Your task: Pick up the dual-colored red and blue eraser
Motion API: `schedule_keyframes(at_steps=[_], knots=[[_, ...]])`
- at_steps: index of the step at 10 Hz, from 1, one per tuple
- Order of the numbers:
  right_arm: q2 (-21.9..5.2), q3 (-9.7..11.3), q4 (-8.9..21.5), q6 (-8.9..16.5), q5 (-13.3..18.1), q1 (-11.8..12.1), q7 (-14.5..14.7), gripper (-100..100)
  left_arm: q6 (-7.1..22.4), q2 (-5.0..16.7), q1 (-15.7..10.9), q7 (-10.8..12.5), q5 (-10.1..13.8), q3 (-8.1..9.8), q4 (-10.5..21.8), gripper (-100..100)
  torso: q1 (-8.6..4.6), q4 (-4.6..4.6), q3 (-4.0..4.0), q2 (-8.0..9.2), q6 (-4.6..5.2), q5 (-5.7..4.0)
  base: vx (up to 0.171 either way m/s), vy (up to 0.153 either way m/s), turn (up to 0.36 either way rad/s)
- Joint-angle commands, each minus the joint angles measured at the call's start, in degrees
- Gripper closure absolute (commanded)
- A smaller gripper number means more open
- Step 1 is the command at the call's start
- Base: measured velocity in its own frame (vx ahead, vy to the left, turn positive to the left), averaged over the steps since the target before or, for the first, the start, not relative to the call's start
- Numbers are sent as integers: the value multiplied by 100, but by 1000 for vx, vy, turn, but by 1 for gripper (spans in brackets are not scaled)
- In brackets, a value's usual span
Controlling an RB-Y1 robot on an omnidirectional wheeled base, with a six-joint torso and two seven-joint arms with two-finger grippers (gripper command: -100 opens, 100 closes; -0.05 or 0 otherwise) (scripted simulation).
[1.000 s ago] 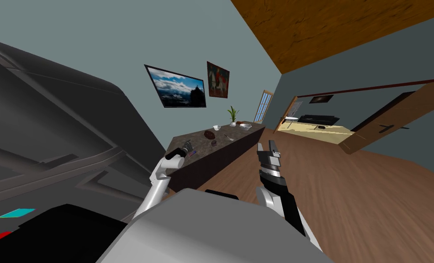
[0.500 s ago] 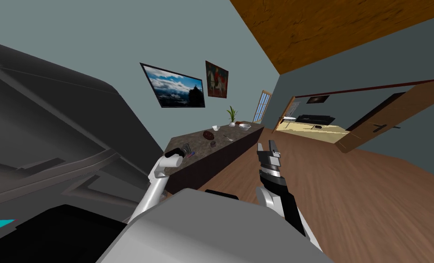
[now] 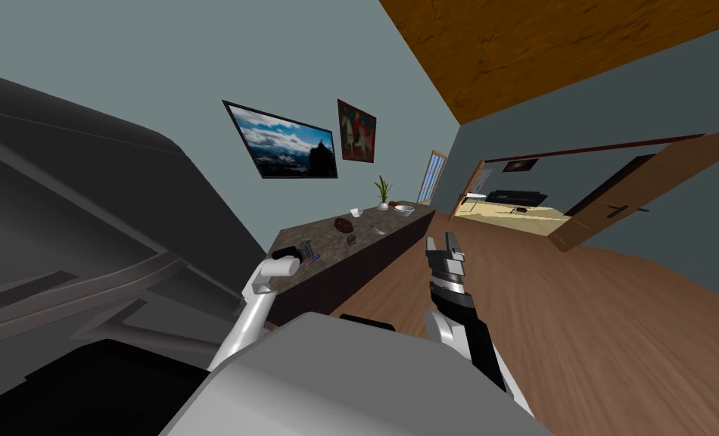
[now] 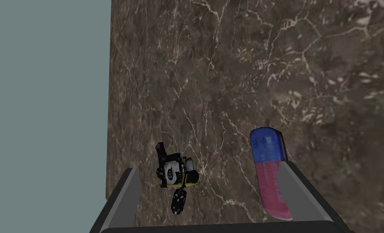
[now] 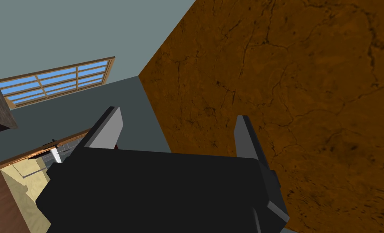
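The red and blue eraser (image 4: 268, 162) lies flat on the brown marbled counter (image 4: 247, 60), blue half away from my hand. My left gripper (image 4: 211, 190) hovers above it, open. One finger (image 4: 296, 190) overlaps the eraser's red half, so the eraser sits at the edge of the gap, not centred. A small black and white toy vehicle (image 4: 175, 174) rests between the fingers, nearer the other one. In the head view the left gripper (image 3: 303, 250) is over the counter's near end, by the eraser (image 3: 315, 259). My right gripper (image 3: 443, 246) is held up over the floor, open.
Further along the counter (image 3: 365, 227) are a brown oval object (image 3: 343, 224), a small dark item (image 3: 351, 240), two white bowls (image 3: 404, 210) and a potted plant (image 3: 383, 191). The counter's edge meets the grey wall (image 4: 45, 101) beside the toy. Large dark furniture (image 3: 85, 227) looms on the left.
The whole head view has slid a little to the left, so my head or base has moved. My left hand stays over the counter's near end; the right arm has not moved.
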Motion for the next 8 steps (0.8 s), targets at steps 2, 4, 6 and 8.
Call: schedule_keyframes(at_steps=[2, 4, 6, 8], knots=[[0, 0, 0, 0, 0, 0, 0, 0, 444, 67, -20, 179, 109, 122, 82, -100, -2, 0, -2, -4, 1, -1, 40, -9, -47], [0, 0, 0, 0, 0, 0, 0, 0, 758, 136, -30, 336, 218, 236, 195, -100, 1, 0, 0, 1, 0, 0, 32, 1, -28], [0, 0, 0, 0, 0, 0, 0, 0, 931, 136, -30, 336, 218, 236, 195, -100, 1, -1, -3, -6, 0, 0, 34, -2, -14], [0, 0, 0, 0, 0, 0, 0, 0, 1304, 207, -35, 487, 322, 346, 309, -100, -1, -1, -4, -8, 1, 0, 55, -2, -47]])
